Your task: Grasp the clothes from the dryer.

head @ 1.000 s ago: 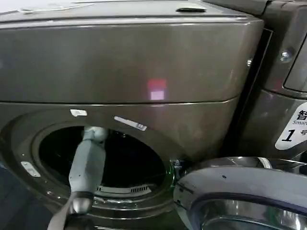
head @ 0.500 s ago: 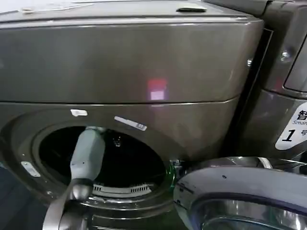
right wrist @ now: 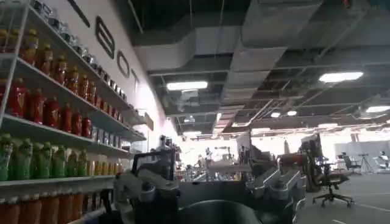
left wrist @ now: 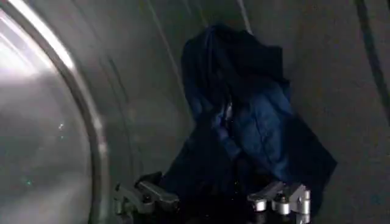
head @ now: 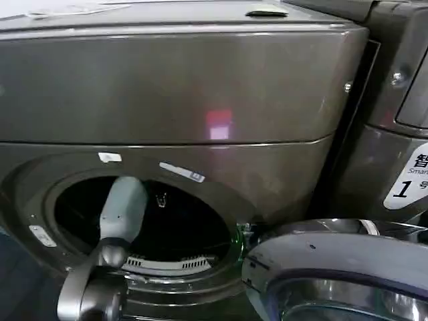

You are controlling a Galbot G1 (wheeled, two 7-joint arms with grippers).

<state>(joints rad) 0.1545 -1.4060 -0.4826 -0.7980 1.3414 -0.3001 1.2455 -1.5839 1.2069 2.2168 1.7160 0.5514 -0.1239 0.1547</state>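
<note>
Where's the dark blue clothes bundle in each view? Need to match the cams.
Head view: hidden in the dark past the dryer porthole, where the left arm reaches in.
Left wrist view: clothes mid-picture against the drum wall, left hand open right at them.
Right wrist view: right hand open, facing shelves of bottles.
Shared landmark: the drum, black hole in head view, shiny wall in left wrist view.

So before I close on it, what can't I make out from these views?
- Left hand, left wrist view: open fingers flank the bundle of dark blue fabric; contact is unclear, the frame's edge cuts the fingertips.
- Head view: the left arm reaches into the bronze-grey front-loading dryer; the dark porthole hides hand and fabric.
- Right hand, right wrist view: open, faces the room, away from the dryer.
</note>
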